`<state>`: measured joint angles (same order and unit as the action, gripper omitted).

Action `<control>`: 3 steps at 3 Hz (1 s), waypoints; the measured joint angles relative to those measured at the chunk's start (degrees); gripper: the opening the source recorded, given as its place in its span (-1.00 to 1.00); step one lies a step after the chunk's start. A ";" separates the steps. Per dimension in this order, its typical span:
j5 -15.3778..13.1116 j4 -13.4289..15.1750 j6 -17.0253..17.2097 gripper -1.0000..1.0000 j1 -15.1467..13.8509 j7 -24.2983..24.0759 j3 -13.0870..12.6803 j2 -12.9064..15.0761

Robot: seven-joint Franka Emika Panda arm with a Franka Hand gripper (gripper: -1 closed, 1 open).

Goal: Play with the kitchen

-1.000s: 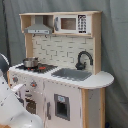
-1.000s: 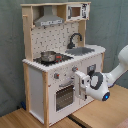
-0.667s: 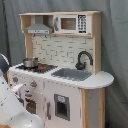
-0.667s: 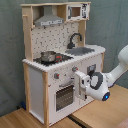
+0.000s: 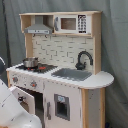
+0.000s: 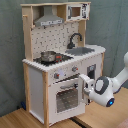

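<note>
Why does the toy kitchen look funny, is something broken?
Nothing looks broken. The oven door hangs a bit open, with the robot's gripper at its edge. The pot sits upright on the stove, and nothing is spilled.

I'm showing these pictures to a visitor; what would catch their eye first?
The white and light-wood toy kitchen fills both exterior views, with a small metal pot on its stove and a black curved faucet over the grey sink. In the second exterior view, the white robot arm's gripper is at the windowed oven door.

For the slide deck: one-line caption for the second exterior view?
Panda arm reaching the toy kitchen oven door.
</note>
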<state>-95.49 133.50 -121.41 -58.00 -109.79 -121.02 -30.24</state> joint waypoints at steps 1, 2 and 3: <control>4.63 -0.30 2.82 -1.00 2.92 0.96 -1.28 -0.01; 9.63 -1.84 4.45 -1.00 3.50 1.84 -2.82 -0.05; 14.24 -4.20 6.56 -1.00 3.50 4.01 -3.99 -0.05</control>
<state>-81.25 129.30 -114.85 -54.50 -105.78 -125.00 -30.29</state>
